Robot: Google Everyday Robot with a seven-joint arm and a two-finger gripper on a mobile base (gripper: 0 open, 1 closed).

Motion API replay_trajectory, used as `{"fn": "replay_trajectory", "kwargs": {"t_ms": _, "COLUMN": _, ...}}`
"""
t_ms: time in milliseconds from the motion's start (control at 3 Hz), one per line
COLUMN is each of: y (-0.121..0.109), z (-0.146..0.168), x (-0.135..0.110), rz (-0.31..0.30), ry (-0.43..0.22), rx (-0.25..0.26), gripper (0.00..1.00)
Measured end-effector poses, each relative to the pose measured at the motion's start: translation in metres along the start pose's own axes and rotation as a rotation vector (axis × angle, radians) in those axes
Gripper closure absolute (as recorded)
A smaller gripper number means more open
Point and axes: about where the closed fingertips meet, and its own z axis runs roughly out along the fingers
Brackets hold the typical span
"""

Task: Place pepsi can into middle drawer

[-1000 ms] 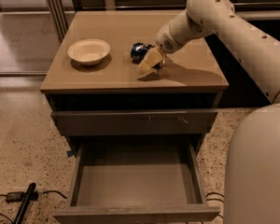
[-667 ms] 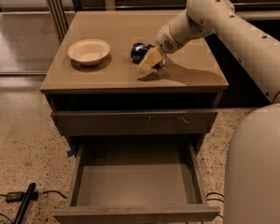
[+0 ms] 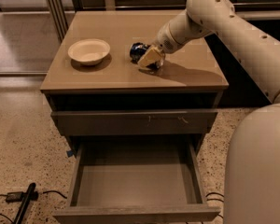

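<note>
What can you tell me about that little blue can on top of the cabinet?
The pepsi can is small, dark blue and glossy, with a pale patch on it. It seems to lie on its side on the tan cabinet top, right of the cream bowl and apart from it. The gripper sits right at it, on the side away from the bowl, hiding part of it. It is not yet in the open middle drawer.

One pepsi can [image 3: 136, 52] | one bowl [image 3: 88, 51] | one open middle drawer [image 3: 135, 183] | one gripper [image 3: 150, 59], upper centre, beside the can
</note>
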Motion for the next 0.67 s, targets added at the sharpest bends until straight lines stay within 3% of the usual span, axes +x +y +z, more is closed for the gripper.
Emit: {"fn": "replay_trajectory", "kwargs": {"t_ms": 667, "y": 0.0000, "z": 0.0000, "x": 0.0000, "rz": 0.000, "ry": 0.000, "rx": 0.000, "gripper": 0.88}}
